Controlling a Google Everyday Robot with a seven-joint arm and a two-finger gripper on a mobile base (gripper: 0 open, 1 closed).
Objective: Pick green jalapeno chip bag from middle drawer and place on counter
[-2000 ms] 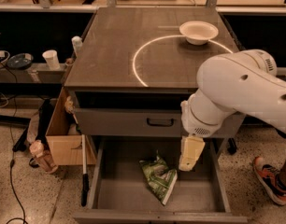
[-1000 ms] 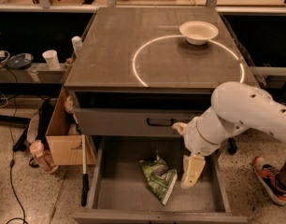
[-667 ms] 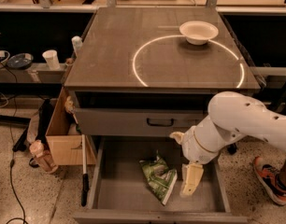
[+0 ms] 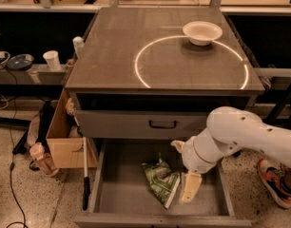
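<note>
The green jalapeno chip bag [image 4: 160,179] lies crumpled on the floor of the open middle drawer [image 4: 126,194], near its centre. My gripper [image 4: 189,187] hangs down inside the drawer on the white arm, just right of the bag and close to its right edge. The counter [image 4: 117,51] above is a dark tabletop with a thin white circle line.
A white bowl [image 4: 202,32] sits on the counter at the back right. A closed grey drawer front with a black loop handle [image 4: 163,124] is above the open drawer. A cardboard box [image 4: 64,144] and a black stick [image 4: 85,175] stand left. A person's shoe [image 4: 274,182] is at right.
The arm has lowered and swung left; my gripper has dropped deeper into the drawer and come closer to the bag's right side. The bag has not moved.
</note>
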